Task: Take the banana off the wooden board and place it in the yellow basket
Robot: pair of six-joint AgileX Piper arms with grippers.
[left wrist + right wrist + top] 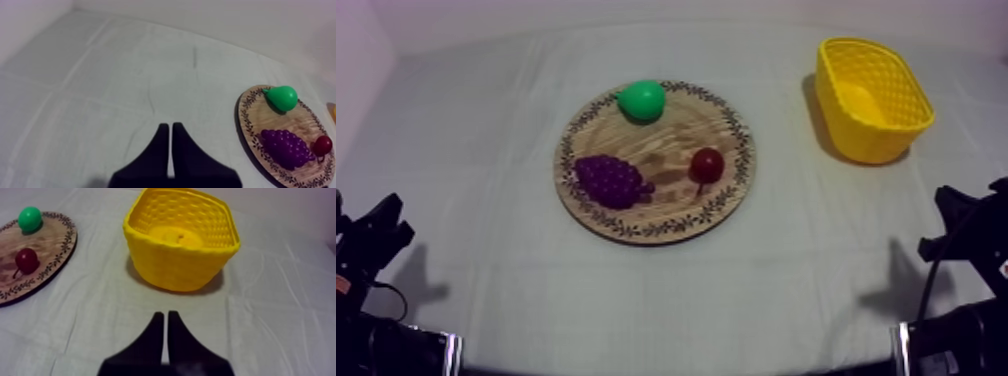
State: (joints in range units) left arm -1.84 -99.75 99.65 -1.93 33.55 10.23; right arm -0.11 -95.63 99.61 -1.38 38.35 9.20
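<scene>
Left pincer and right pincer are closed, empty; the yellow toy banana lies inside the yellow woven basket.

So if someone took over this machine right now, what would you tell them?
Left gripper: shut, empty, low over bare cloth.
Right gripper: shut, empty, facing the yellow basket.
The wooden board carries a pear, grapes and a small red fruit.
A yellow shape inside the basket looks like the banana.
Job seems done; nothing left but to confirm that.
</scene>
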